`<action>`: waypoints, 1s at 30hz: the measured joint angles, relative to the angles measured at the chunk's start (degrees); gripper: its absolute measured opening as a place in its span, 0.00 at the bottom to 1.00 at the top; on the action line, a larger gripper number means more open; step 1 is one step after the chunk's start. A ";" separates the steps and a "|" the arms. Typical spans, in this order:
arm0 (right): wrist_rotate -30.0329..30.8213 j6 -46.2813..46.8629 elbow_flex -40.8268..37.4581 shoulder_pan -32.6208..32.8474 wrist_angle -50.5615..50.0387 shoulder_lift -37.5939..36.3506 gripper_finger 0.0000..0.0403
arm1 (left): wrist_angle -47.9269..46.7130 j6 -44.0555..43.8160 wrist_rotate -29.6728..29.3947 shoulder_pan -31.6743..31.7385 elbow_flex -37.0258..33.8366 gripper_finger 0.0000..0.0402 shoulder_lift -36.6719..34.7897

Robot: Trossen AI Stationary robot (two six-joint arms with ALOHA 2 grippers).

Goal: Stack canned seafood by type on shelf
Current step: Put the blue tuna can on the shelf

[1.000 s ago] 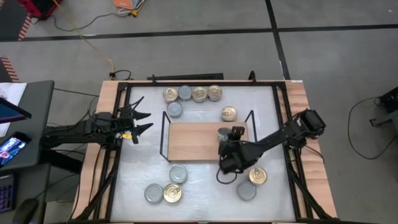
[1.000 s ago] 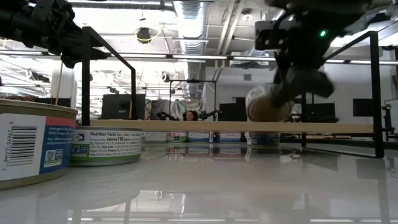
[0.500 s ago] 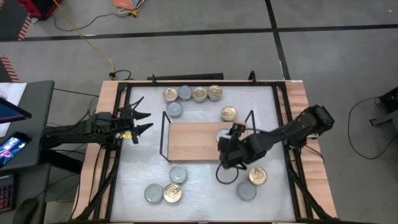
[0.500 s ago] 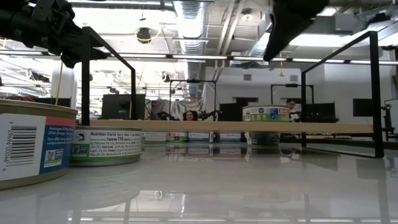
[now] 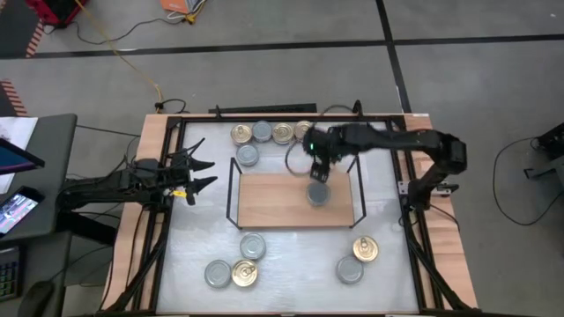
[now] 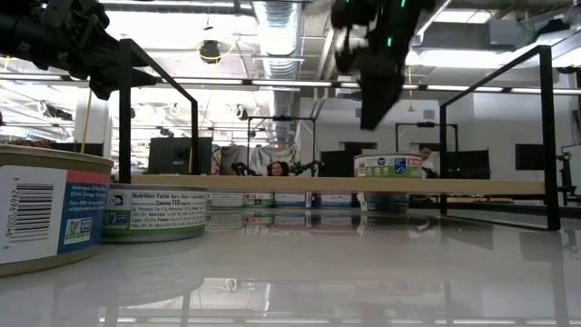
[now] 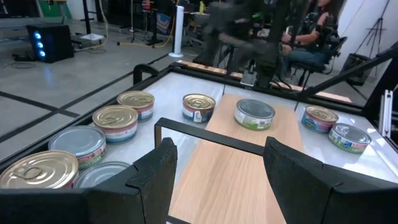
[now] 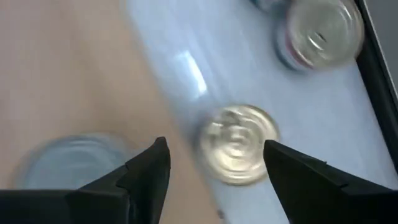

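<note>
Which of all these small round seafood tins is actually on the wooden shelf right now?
Only the silver-lidded round tin sits on the light wooden shelf board, near its right end; every other tin rests on the white tabletop.

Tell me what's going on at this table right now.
A two-armed robot is sorting tins onto a shelf. One silver-lidded tin sits on the board. The right gripper is open and empty above the shelf's far edge, with a gold tin on the table below it. The left gripper waits open at the table's left. The other tins lie on the table around the shelf.
</note>
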 joint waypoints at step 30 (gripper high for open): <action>-18.79 -6.34 -14.57 -22.92 12.86 1.94 0.62 | -2.93 -2.43 0.20 -0.02 0.00 0.57 -0.02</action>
